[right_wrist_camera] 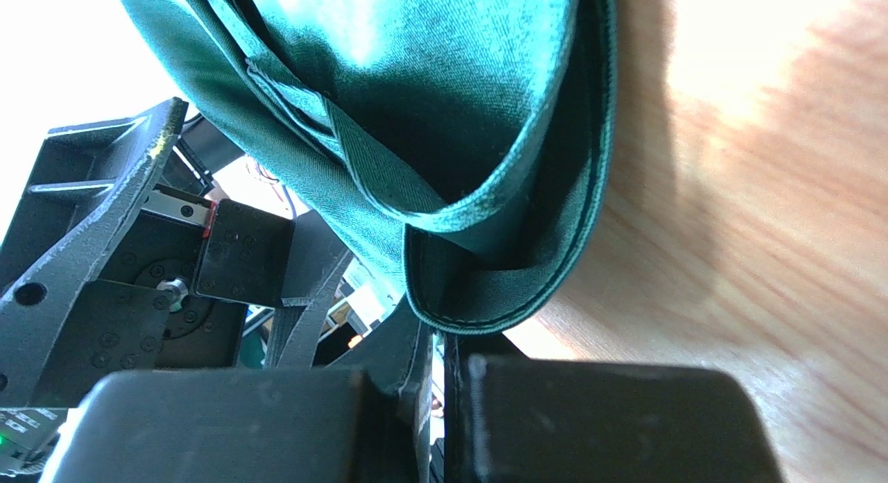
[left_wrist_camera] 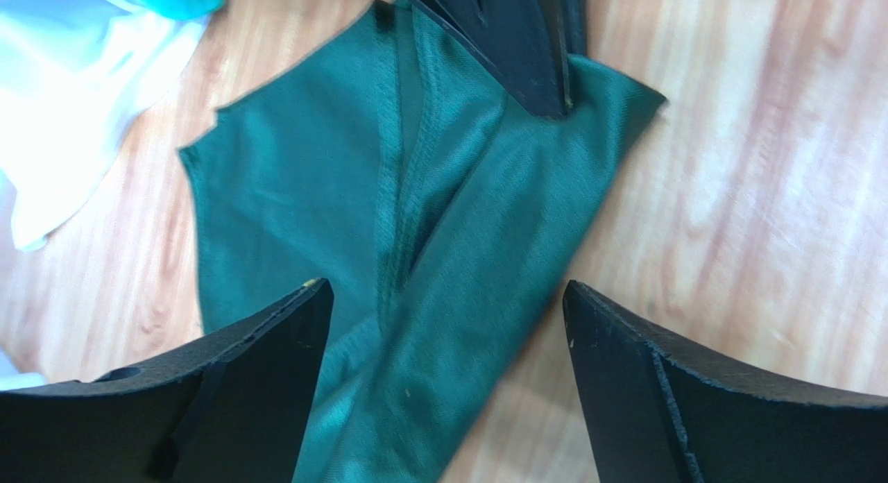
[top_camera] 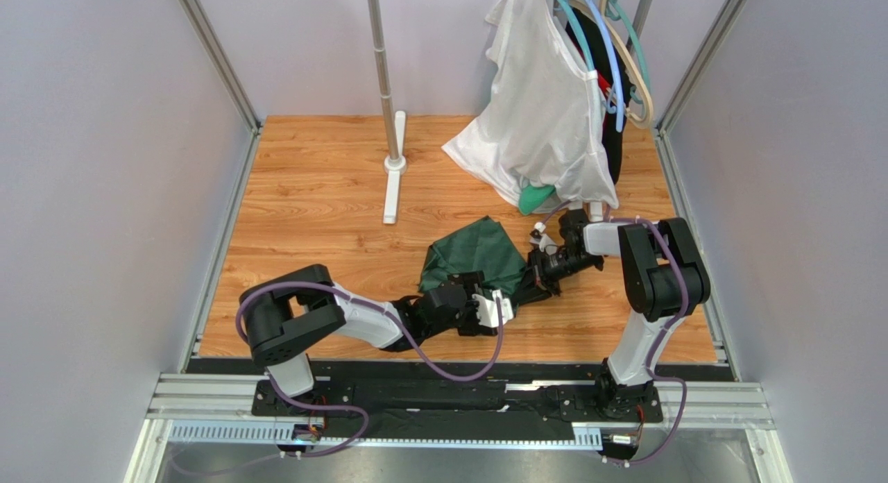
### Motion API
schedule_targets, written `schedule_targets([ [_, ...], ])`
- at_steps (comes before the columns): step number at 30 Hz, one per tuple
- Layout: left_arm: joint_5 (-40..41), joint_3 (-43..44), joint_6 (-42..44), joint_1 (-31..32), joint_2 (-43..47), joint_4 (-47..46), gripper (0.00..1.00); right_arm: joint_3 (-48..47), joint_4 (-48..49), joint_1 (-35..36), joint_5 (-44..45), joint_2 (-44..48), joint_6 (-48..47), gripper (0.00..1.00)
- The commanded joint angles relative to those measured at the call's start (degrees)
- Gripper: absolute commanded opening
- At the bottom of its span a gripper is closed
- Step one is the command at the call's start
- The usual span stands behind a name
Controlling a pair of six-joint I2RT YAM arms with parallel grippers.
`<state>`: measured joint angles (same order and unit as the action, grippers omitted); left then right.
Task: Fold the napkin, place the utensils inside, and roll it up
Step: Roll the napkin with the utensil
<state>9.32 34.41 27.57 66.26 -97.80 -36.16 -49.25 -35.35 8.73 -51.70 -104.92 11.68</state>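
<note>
Treat the napkin (top_camera: 469,256), rumpled at the centre of the top view, as light, limp, slippery cloth, best taken at a hemmed corner: right gripper (right_wrist_camera: 437,348) pinched shut on 1 folded edge, left gripper (left_wrist_camera: 443,296) spread wide, empty, over it.

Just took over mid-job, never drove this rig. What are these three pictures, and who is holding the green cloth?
A left arm and a right arm are bolted at the near edge of a table. The wide picture looks down from above; the other two come from a camera on each wrist. On the table lies the green napkin, with a white garment hanging behind. The right end effector is shut on the napkin's folded edge. The left end effector hangs open over it, holding nothing.
</note>
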Motion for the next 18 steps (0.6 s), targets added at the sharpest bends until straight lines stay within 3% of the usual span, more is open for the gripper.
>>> schedule_targets([
  [1, 4.9, 0.9, 3.3, 1.2, -2.8, -1.1, 0.89, -1.6, -0.4, -0.6, -1.6, 1.1, -0.9, 0.00],
  [5, 10.4, -2.0, 3.8, 3.8, -1.3, -8.7, 0.85, -1.6, -0.4, -0.9, -1.7, 1.5, -0.6, 0.00],
  [13, 20.3, -1.5, 4.7, 8.9, -4.5, -10.9, 0.78, -1.6, -0.3, -1.2, -2.1, 1.7, -0.6, 0.00],
  [18, 20.7, -0.7, 4.9, 9.0, -7.0, -11.5, 0.75, -1.4, -0.2, -1.2, -2.4, 1.8, -0.7, 0.00],
])
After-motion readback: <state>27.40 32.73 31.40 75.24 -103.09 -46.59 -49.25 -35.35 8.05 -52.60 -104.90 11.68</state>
